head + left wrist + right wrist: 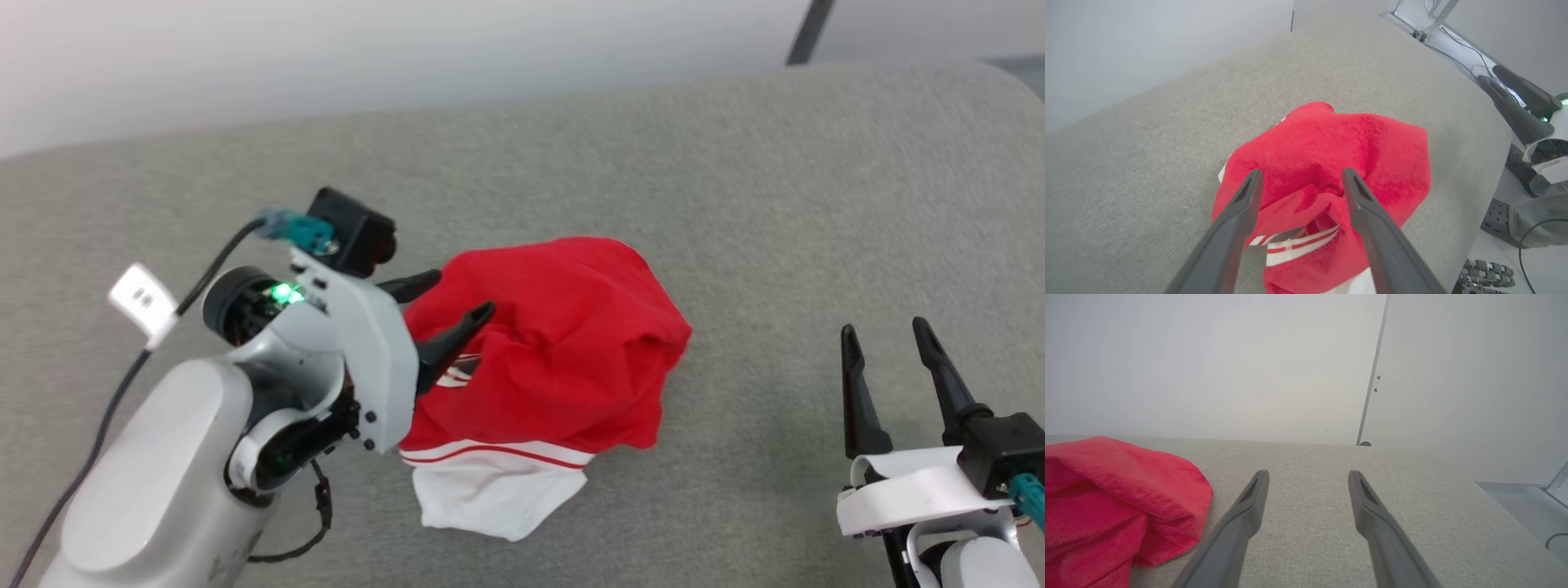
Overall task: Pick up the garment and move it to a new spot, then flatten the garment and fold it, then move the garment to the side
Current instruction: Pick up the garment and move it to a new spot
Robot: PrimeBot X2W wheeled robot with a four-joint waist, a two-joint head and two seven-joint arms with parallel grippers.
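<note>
Garment [563, 343] sits heaped on cushion [735, 163], awaiting flattening; left gripper [463, 293] gapes over it, holding nothing; right gripper [885, 327] wide, empty.

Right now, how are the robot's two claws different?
The left gripper is over the crumpled garment, fingers pointing sideways in the head view. The right gripper sits apart from it over the bare grey cushion, fingers pointing up that view. Both are open, holding nothing, with two dark fingers.
</note>
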